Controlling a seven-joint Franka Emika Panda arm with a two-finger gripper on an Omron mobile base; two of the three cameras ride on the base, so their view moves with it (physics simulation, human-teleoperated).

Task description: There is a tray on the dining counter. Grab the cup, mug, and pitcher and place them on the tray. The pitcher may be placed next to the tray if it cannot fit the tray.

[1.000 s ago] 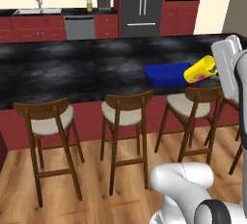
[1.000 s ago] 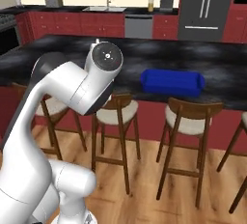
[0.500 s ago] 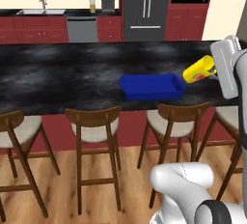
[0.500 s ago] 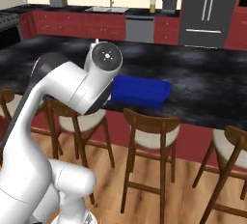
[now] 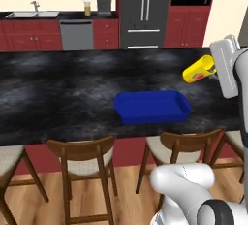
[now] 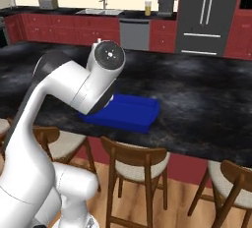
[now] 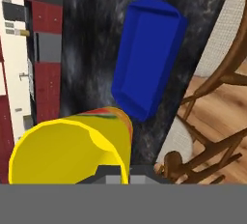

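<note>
Left base view is showing the gripper (image 5: 211, 70) closed around the yellow cup (image 5: 198, 70), carrying it tilted on its side above the dining counter (image 5: 58, 98), off to the right of the blue tray (image 5: 152, 106) and clear of it. Hand view is looking past the cup's (image 7: 72, 148) open mouth at the tray (image 7: 147, 59), which is lying near the counter's (image 7: 91, 35) front edge, just above wooden chairs (image 7: 207, 117). Right base view is catching the tray (image 6: 133, 112) partly behind the arm's elbow
</note>
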